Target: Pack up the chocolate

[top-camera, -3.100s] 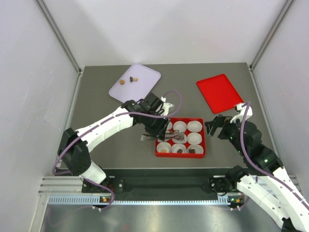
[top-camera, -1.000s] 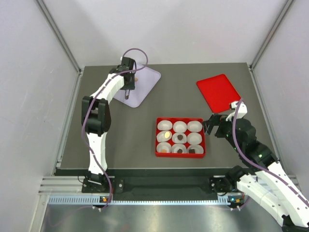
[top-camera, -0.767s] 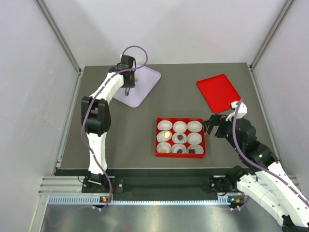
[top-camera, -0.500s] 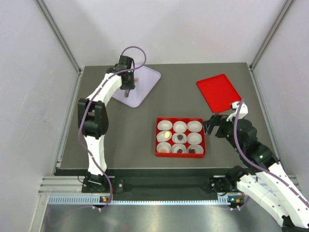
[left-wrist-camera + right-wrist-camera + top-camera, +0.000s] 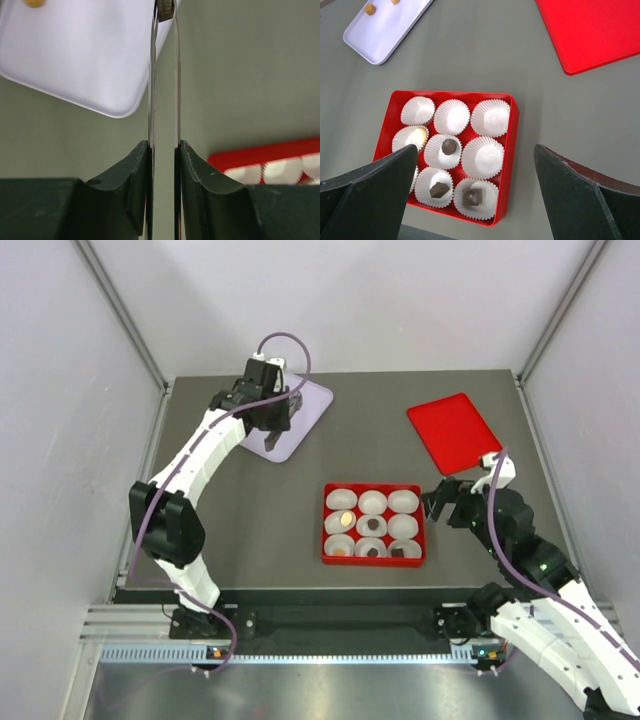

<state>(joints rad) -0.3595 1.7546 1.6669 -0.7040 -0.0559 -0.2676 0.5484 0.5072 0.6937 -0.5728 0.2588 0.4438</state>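
left end effector [image 5: 163, 147] clamps the tongs [image 5: 177, 90], pinching a tiny chocolate [image 5: 165, 9] mid-body at the tray [image 5: 75, 50] edge, looks light and slippy

In the left wrist view the tongs [image 5: 164, 75] reach the top edge, which cuts off a dark lump [image 5: 165, 10] between their tips and an orange chocolate [image 5: 34, 2]. One finger [image 5: 370, 190] of the right claw [image 5: 476, 149] hides most of a paper cup [image 5: 414, 174].

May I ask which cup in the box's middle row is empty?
The end cup nearest the right arm: bare white, while the centre cup holds a dark chocolate and the other end cup a tan one.
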